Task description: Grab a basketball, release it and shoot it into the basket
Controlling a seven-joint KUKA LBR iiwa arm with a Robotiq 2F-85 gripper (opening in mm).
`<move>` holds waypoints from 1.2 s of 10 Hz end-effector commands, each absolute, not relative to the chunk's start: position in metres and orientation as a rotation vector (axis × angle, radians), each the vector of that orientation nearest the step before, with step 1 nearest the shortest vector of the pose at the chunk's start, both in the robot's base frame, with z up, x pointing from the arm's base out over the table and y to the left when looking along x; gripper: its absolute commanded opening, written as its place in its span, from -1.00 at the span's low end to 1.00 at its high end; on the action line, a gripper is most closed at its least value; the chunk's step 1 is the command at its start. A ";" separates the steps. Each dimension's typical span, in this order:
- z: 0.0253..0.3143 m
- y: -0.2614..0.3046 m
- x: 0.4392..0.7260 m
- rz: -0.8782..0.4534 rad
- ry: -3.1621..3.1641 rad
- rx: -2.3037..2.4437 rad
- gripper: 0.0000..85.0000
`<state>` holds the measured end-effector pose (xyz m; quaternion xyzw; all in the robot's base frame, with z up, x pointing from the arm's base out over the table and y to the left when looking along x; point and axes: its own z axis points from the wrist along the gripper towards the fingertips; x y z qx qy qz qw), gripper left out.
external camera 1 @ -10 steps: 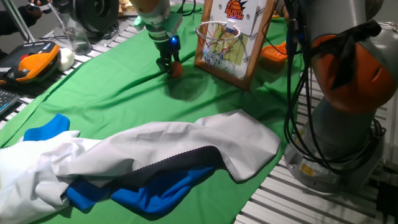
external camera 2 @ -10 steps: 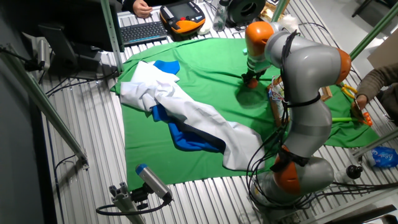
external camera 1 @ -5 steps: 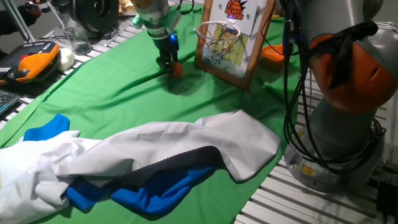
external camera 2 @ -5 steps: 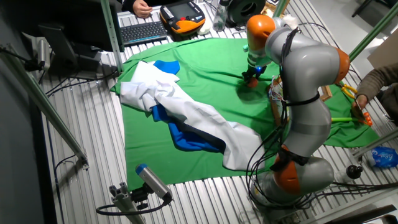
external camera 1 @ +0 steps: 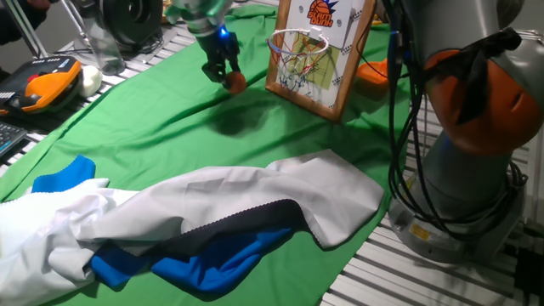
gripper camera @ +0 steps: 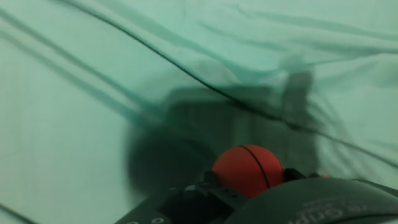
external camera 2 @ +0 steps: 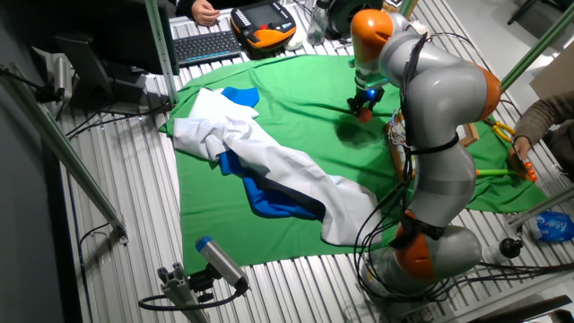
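To the left of the jaws lies one heap of white and blue cloth (external camera 1: 195, 225) on the green cover (external camera 1: 127, 136). The gripper (external camera 1: 226, 75) hangs above that cover, jaws clamped on the single basketball (external camera 1: 235, 82). Just right of the jaws stands one basket (external camera 1: 293, 51), its backboard carrying an orange logo with lettering too small to read.

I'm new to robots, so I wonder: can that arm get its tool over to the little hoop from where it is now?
Probably yes: the tool holding the small orange ball hangs above the green cloth, beside the white-rimmed hoop, with nothing between them.
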<state>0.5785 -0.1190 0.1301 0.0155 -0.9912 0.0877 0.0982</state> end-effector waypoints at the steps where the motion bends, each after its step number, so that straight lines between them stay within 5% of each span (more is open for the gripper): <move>1: 0.171 -0.117 0.578 0.265 -2.928 0.036 -1.00; 12: 0.188 -0.108 0.566 0.243 -3.028 -0.061 -1.00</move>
